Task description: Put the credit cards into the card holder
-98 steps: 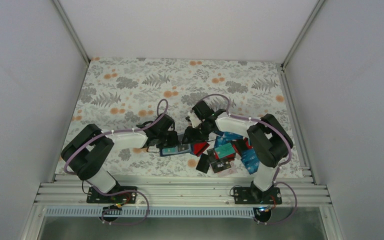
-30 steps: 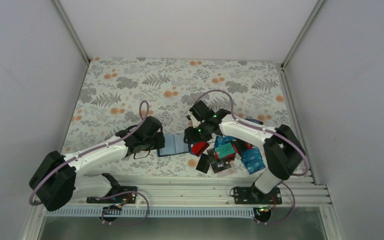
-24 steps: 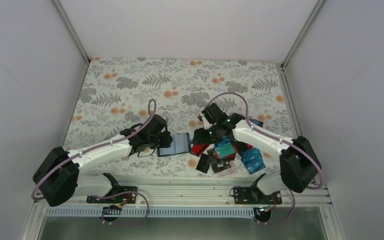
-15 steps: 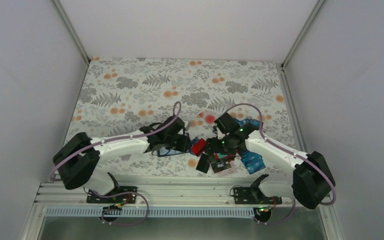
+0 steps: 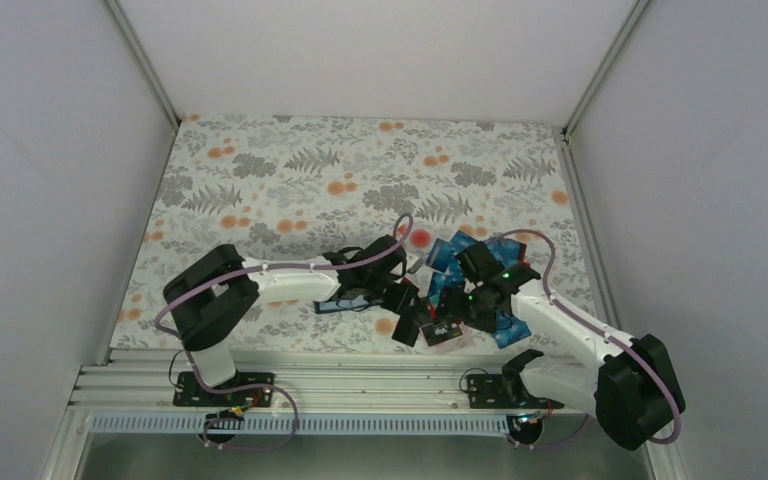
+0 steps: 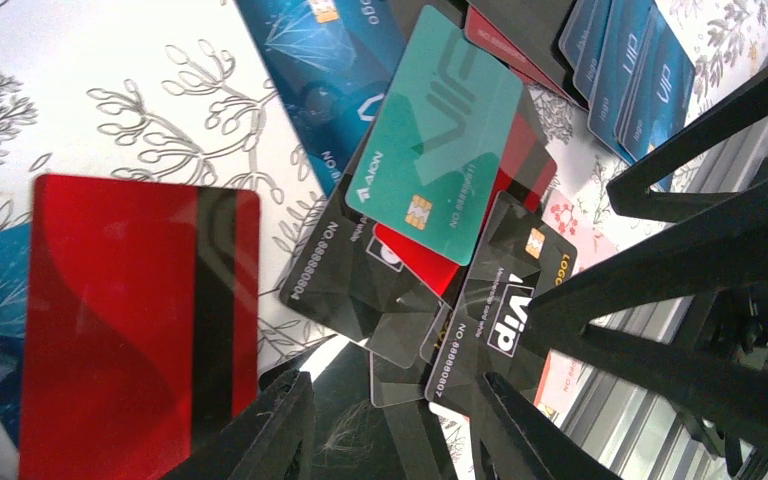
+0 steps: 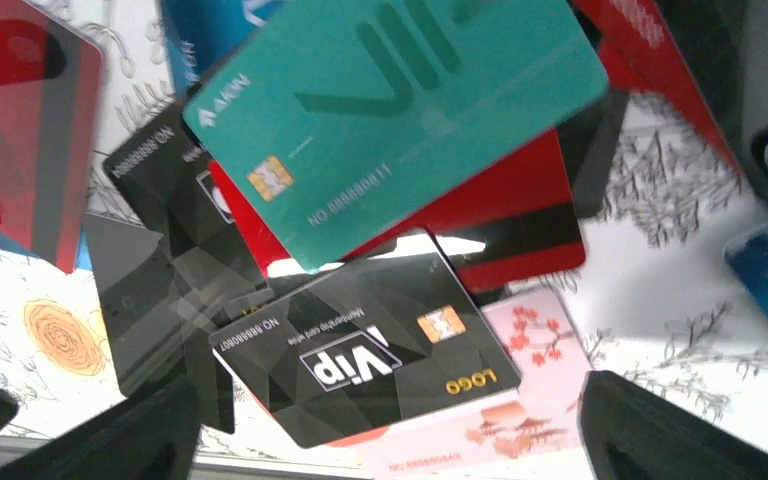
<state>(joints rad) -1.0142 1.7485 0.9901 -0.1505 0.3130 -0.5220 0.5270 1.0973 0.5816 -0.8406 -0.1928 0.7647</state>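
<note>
Top external view: a table (image 5: 260, 170) covered in white cloth printed with grey ferns and orange flowers. Plain white walls (image 5: 380, 50) enclose it, and aluminium rails (image 5: 360, 380) run along the bottom of the frame. Both my arms reach toward lower centre, where the cards (image 5: 452, 322) lie in a loose, overlapping pile on the cloth. The holder (image 5: 339, 304) lies just left of the pile, mostly hidden under my left arm.

Left wrist view: my left gripper (image 6: 392, 400) is parted, nothing between its fingers. A red card (image 6: 130, 320) lies at lower left, and a teal card (image 6: 440, 130) tops the pile.

Right wrist view: my right gripper (image 7: 390, 420) is spread wide and empty above a black card (image 7: 360, 350) and a pink-white card (image 7: 505, 425).
</note>
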